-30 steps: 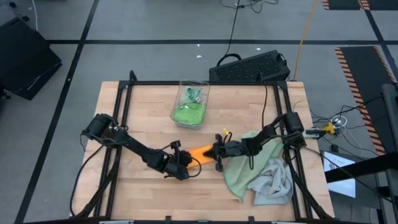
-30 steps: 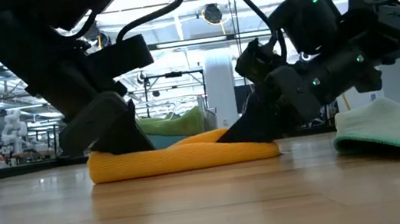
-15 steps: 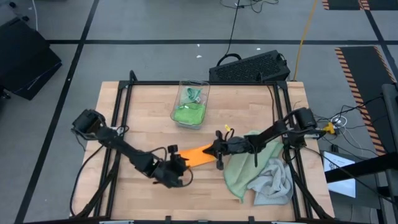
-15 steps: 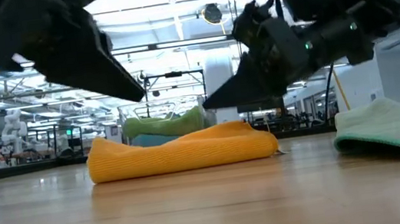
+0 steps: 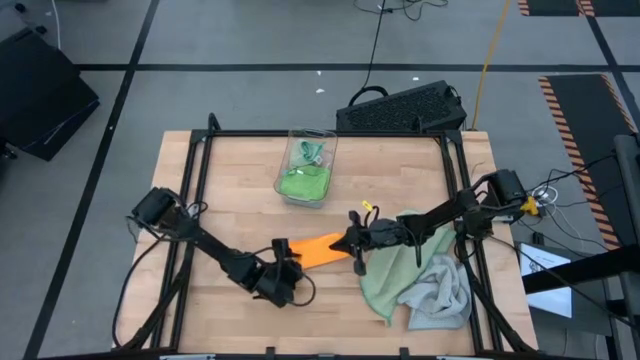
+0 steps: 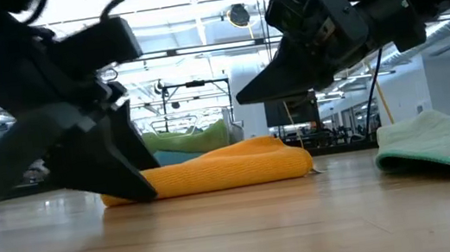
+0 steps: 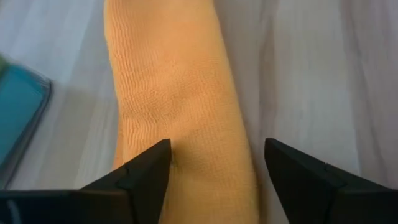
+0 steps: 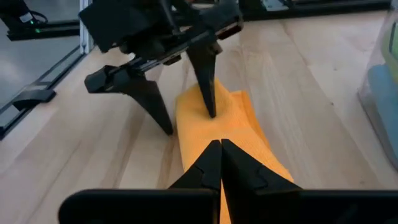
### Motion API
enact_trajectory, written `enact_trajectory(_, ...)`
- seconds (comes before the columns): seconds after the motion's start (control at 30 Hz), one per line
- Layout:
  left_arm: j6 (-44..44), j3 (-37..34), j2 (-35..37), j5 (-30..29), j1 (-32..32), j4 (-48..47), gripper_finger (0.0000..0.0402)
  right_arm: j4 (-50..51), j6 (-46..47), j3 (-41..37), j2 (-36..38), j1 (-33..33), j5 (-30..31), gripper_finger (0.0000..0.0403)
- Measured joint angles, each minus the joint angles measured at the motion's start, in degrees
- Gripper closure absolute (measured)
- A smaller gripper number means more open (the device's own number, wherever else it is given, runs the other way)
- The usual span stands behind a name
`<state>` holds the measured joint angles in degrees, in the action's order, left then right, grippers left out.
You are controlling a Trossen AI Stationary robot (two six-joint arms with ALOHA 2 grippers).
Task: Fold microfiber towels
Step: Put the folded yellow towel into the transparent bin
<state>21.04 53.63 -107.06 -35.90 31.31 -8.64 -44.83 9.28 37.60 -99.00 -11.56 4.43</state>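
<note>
Now the orange towel [image 5: 318, 247] lies mid-table as a long folded strip, doubled over on itself with a rounded, puffy fold showing in the low view [image 6: 213, 169]. It looks like a fold is in place, but the strip is still loose, so I'd judge this one partly done, maybe one more fold to go.

At its near end the left gripper [image 5: 284, 268] stands over the cloth with fingers spread wide, one tip on the fabric and the other planted on the wood beside it; nothing is pinched. At the far end the right gripper [image 5: 350, 240] hangs just above the towel with its fingers pressed together, empty as far as I can see.

Out to the right, a sage green towel [image 5: 385, 275] and a light grey towel [image 5: 440, 295] sit in a rumpled heap, clearly not folded yet. Further back, the clear plastic bin [image 5: 307, 165] holds a bright green towel [image 5: 303, 183], and the wrist views show something blue in it. So most of the job remains.
</note>
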Motion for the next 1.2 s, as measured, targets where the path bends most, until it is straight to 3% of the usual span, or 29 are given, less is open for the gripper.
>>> enact_trajectory(0.27, 1.0, 0.3, -0.7, 8.9, -6.3, -1.3, 0.0224, 0.5, 0.3, 0.0, 0.0, -0.9, 0.1, 0.0403)
enact_trajectory(0.53, -2.4, 0.1, -0.4, 7.3, -8.9, -3.0, 0.0379, 3.0, -1.0, 0.0, 0.0, -2.4, 0.2, 0.0403)
enact_trajectory(0.73, -3.0, 0.0, 1.1, 9.8, -10.4, -3.6, 0.0374, 6.2, -2.0, 0.0, 0.0, -3.4, 4.5, 0.0403)
enact_trajectory(0.93, -7.0, -0.1, 9.1, 9.8, -11.3, -4.2, 0.0389, 6.2, -5.0, 0.0, 1.4, -4.6, 5.9, 0.0403)
enact_trajectory(1.2, -17.9, -0.2, 17.7, 8.9, -15.7, -5.2, 0.0384, 9.8, -16.1, -0.4, 11.1, -7.7, 18.7, 0.0403)
